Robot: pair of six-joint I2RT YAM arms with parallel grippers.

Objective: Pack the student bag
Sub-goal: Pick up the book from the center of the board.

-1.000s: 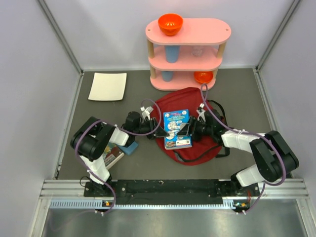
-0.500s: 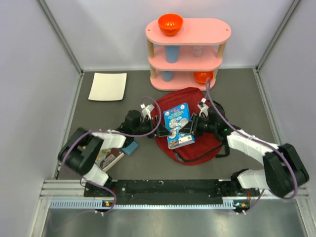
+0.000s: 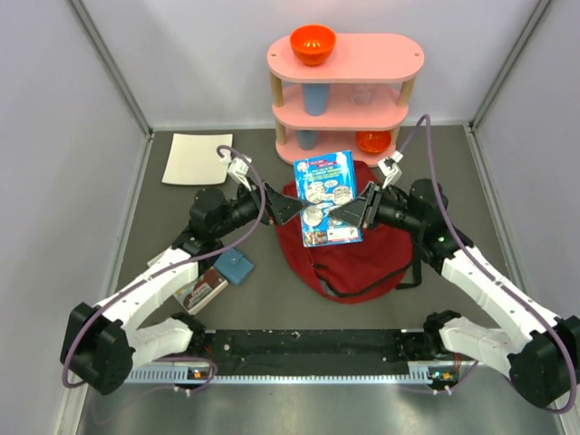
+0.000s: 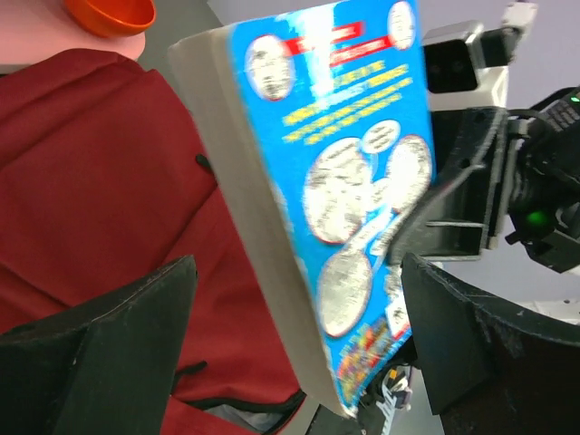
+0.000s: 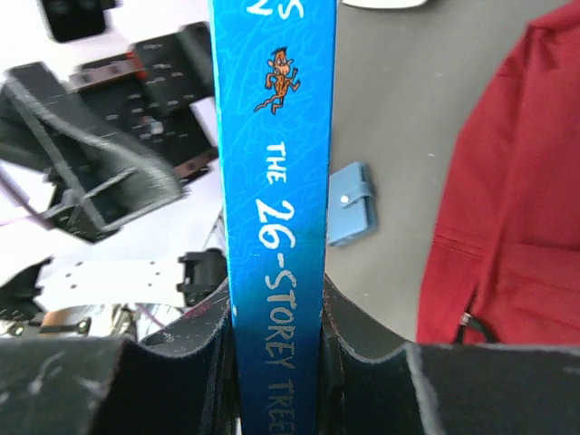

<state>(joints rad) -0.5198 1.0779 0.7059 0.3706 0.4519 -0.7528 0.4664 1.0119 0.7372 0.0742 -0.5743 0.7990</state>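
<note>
We see the student bag (image 3: 355, 263) lying slumped at the middle of the surface (image 3: 453, 181), just in front of the pink shelf (image 3: 344, 59), with its black straps trailing toward the near edge. Above the bag's far part, a blue illustrated book (image 3: 326, 198) is held off the fabric, its cover facing up toward the top camera. The right end effector (image 3: 347, 212) is clamped on this book; in the right wrist view, the 2 fingers press on either side of the blue spine. The left end effector (image 3: 292, 207) sits at the book's left edge with its fingers spread wide, and in the left wrist view the book's page edge stands between them; we cannot tell whether either finger touches it. To the left of the bag, a small blue wallet (image 3: 236, 267) lies flat, and a white sheet (image 3: 198, 158) rests in the far left corner. An orange bowl (image 3: 313, 43) sits on the shelf's top tier.
</note>
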